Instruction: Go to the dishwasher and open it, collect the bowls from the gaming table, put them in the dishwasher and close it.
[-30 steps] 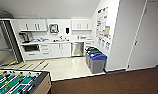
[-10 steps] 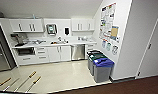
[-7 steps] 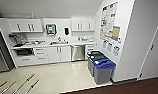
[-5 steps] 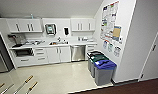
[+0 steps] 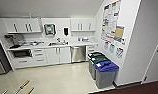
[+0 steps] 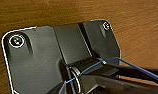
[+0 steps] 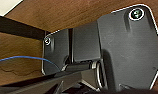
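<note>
Kitchenette ahead. The dishwasher (image 5: 78,53), steel-fronted and closed, sits under the counter (image 5: 70,45) at about 12 o'clock, just right of the sink (image 5: 56,43) and white cabinets (image 5: 57,55). Three lidded bins (image 5: 102,70) stand in a row at 2 o'clock along the poster wall (image 5: 112,25), beside the approach. Wooden rod handles (image 5: 23,85) intrude at 8 o'clock. Pale floor (image 5: 60,77) lies between. Whether either gripper is open or closed cannot be told; both wrist views look down on a brown wood-grain surface (image 6: 70,12).
</note>
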Robot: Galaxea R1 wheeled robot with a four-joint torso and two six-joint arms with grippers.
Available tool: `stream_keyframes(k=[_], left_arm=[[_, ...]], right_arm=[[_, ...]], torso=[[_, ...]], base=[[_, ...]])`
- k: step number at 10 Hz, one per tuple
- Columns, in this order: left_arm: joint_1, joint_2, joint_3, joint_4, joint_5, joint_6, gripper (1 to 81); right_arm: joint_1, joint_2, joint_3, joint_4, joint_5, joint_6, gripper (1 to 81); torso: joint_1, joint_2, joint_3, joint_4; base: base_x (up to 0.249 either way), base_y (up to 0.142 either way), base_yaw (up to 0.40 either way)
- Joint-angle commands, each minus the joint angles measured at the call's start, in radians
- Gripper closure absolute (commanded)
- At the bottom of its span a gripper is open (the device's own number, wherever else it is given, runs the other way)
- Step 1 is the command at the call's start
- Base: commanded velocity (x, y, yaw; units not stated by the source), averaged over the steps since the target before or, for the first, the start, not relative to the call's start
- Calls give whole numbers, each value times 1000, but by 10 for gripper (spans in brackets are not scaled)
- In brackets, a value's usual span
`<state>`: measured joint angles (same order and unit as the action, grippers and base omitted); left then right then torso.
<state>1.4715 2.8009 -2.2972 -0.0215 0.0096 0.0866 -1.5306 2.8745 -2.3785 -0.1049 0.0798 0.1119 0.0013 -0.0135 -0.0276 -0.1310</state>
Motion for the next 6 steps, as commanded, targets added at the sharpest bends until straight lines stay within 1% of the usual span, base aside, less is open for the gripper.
stream_keyframes(k=[1,4,6], left_arm=[[-49,-6,-4,8,53,10,10],[-49,7,-27,8,53,10,10],[-41,-15,-24,5,50,10,10]], right_arm=[[51,2,10,-16,-48,-6,10],[48,-5,-1,-15,-46,-6,10],[42,-51,18,-9,-43,-5,10]], torso=[[0,0,0,0],[0,0,0,0],[0,0,0,0]], base=[[189,0,0],[190,0,0],[175,0,0]])
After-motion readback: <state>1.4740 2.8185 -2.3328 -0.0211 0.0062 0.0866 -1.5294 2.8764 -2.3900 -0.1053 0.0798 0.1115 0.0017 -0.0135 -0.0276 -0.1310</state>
